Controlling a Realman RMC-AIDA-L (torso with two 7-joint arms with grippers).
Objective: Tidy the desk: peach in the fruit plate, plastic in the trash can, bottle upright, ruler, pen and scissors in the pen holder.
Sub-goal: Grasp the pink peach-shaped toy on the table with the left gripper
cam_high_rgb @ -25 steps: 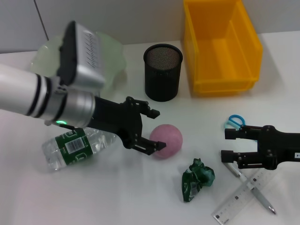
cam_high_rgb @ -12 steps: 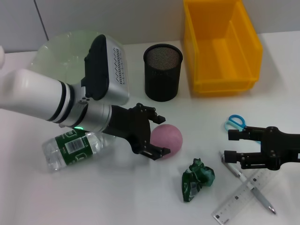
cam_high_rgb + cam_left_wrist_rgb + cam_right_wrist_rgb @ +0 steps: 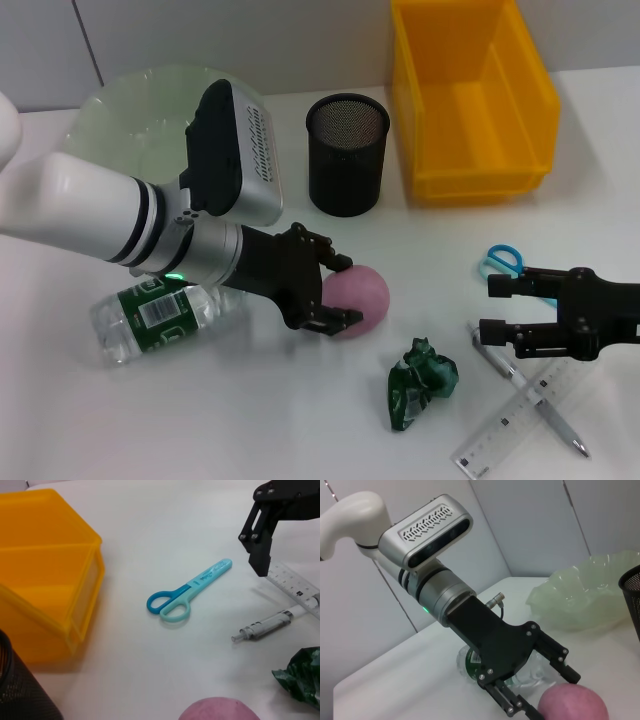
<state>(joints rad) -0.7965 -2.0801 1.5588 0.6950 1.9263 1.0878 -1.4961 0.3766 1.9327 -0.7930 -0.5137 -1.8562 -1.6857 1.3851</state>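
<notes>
1. Your left gripper (image 3: pixel 335 292) sits just left of centre in the head view, its black fingers spread apart and set on either side of the pink peach (image 3: pixel 357 300), against its left flank; you can't yet call it a firm grasp.
2. The right wrist view confirms this: the two fingers (image 3: pixel 560 662) bracket the peach (image 3: pixel 572 702) with a visible gap between them.
3. The clear bottle (image 3: pixel 160 315) with its green label lies on its side at the left of the frame, just behind that gripper's arm.
4. The pale green fruit plate (image 3: pixel 140 110) rests at the upper left, partly hidden by the arm's camera housing.
5. The black mesh pen holder (image 3: pixel 347 153) stands upright at top centre, with the yellow bin (image 3: pixel 470 95) just to its right.
6. The crumpled green plastic (image 3: pixel 420 383) lies below the peach, lower centre.
7. Your right gripper (image 3: pixel 500 310) hovers at the right edge, fingers parted, holding nothing.
8. Beside it lie the blue scissors (image 3: pixel 502 262); the pen (image 3: pixel 540 405) and the clear ruler (image 3: pixel 515 420) cross each other at the lower right.
</notes>
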